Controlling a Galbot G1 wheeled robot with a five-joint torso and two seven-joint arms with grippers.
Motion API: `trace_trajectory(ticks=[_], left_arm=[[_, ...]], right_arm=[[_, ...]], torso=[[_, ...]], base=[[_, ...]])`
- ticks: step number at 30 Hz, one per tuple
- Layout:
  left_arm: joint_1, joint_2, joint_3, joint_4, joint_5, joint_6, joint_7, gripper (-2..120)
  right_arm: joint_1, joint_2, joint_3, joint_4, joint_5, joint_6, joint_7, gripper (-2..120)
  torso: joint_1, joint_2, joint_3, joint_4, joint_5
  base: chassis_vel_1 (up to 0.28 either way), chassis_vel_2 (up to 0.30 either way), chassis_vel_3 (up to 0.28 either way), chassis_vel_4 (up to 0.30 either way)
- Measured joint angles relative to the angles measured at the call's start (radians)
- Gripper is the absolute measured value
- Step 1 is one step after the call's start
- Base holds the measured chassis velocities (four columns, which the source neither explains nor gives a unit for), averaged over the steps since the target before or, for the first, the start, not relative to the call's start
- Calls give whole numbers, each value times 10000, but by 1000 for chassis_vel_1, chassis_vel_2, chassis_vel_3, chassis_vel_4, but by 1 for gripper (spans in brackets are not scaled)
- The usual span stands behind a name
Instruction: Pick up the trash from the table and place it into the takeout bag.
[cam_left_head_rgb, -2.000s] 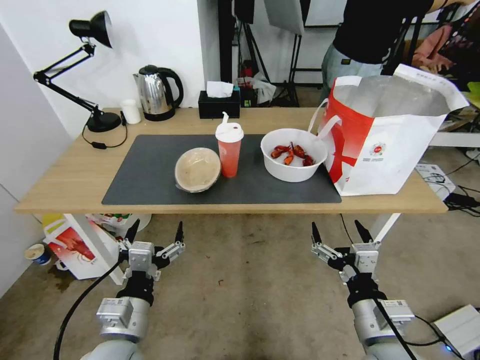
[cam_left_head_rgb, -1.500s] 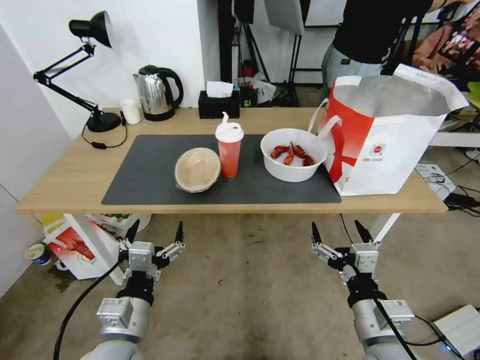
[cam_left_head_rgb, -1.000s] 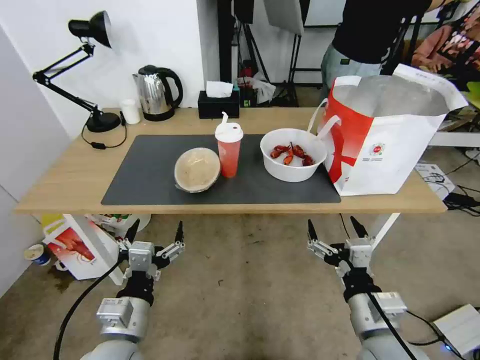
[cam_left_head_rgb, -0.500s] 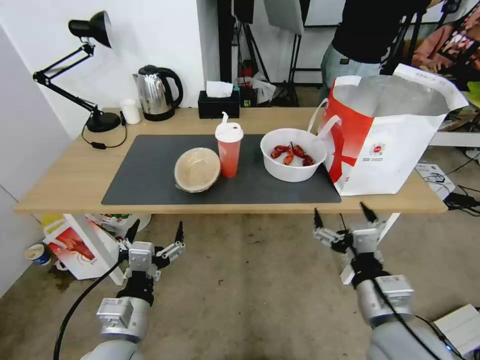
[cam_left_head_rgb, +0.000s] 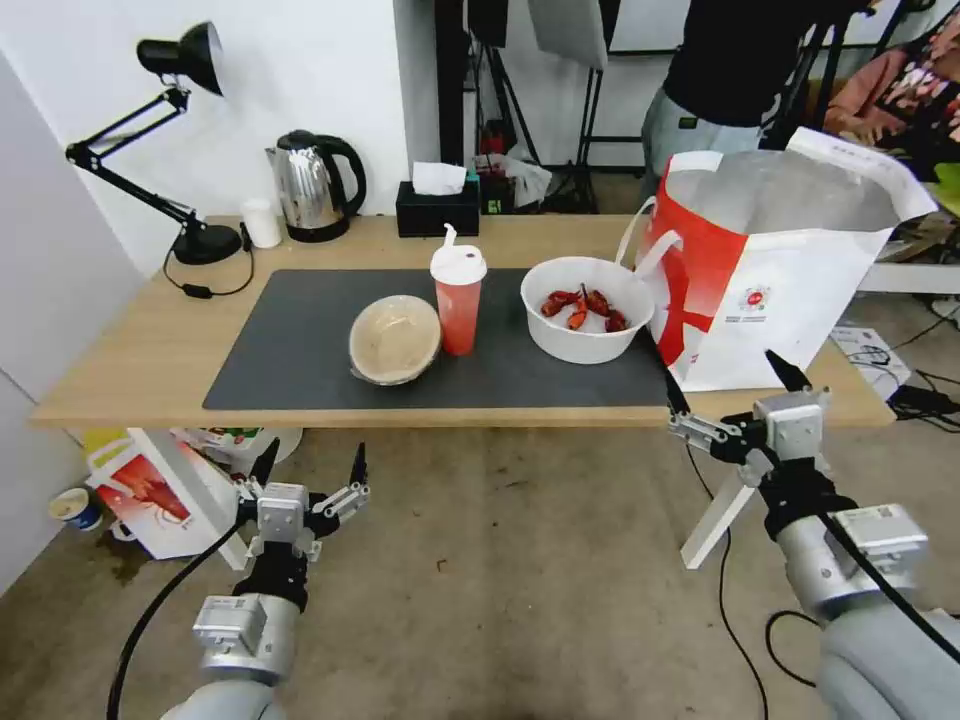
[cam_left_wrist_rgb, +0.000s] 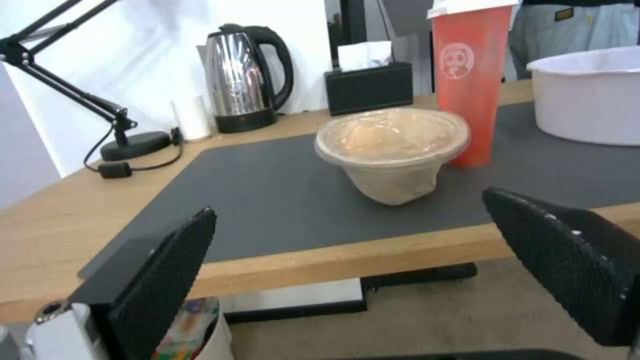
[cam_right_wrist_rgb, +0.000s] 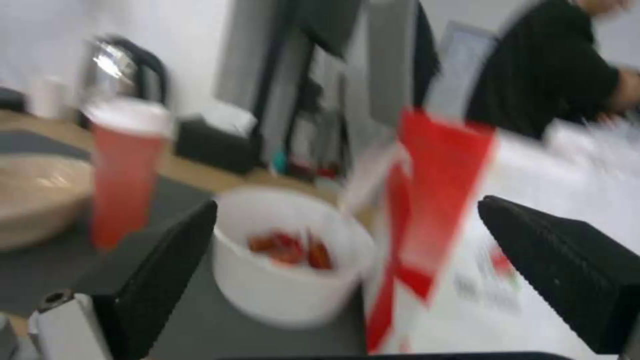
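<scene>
On the dark mat (cam_left_head_rgb: 300, 350) of the table (cam_left_head_rgb: 120, 370) stand the trash items: a tan paper bowl (cam_left_head_rgb: 395, 338), a red lidded cup (cam_left_head_rgb: 459, 300) and a white bowl with red crayfish shells (cam_left_head_rgb: 587, 310). The takeout bag (cam_left_head_rgb: 790, 290) stands open at the table's right end, touching the white bowl. My right gripper (cam_left_head_rgb: 722, 375) is open at the table's front edge, just before the bag's lower left corner. My left gripper (cam_left_head_rgb: 313, 462) is held open in front of the table's front edge, a little above the table top's height. The left wrist view shows the tan bowl (cam_left_wrist_rgb: 392, 150) and cup (cam_left_wrist_rgb: 470, 75) ahead of the left gripper (cam_left_wrist_rgb: 348, 202). The right wrist view shows the white bowl (cam_right_wrist_rgb: 287, 260) and bag (cam_right_wrist_rgb: 453, 200) ahead of the right gripper (cam_right_wrist_rgb: 347, 205).
A black desk lamp (cam_left_head_rgb: 180, 130), a kettle (cam_left_head_rgb: 315, 185), a small white cup (cam_left_head_rgb: 262, 222) and a black tissue box (cam_left_head_rgb: 438, 205) line the table's back. A smaller crayfish-print bag (cam_left_head_rgb: 150, 490) sits on the floor at left. A person (cam_left_head_rgb: 740, 80) stands behind the bag.
My right gripper has risen higher above the table top's height, at the front edge by the bag. The left arm has stayed still.
</scene>
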Motion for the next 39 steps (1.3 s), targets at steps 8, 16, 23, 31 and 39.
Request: trace_trajectory(ticks=[8,16,23,31,39], left_arm=[[0,0,0,0,0,1,0,100],[0,0,0,0,0,1,0,100],[1,0,-1,0,0,0,0,100],[1,1,0,0,0,1,0,100],[0,0,-1,0,0,0,0,100]], right_arm=[[3214,-2516,-376,-1499,2079,470,-2580,100],[5829,-4171,-1141,-2406,3416,425,-4028,100],[8435,-5157,-2966,-3934,4224,336,-6670,100],[12093,-4915,-5777,-5781,3968,438,-8919,100],[14596,-3886,-7971,-7799,3385,688,-11278,100]], torso=[[0,0,1,0,1],[1,0,1,3,0],[0,-1,1,0,2],[-1,-1,1,-2,0],[-1,-1,1,2,0]], base=[[0,0,0,0],[0,0,0,0],[0,0,0,0],[0,0,0,0],[0,0,0,0]])
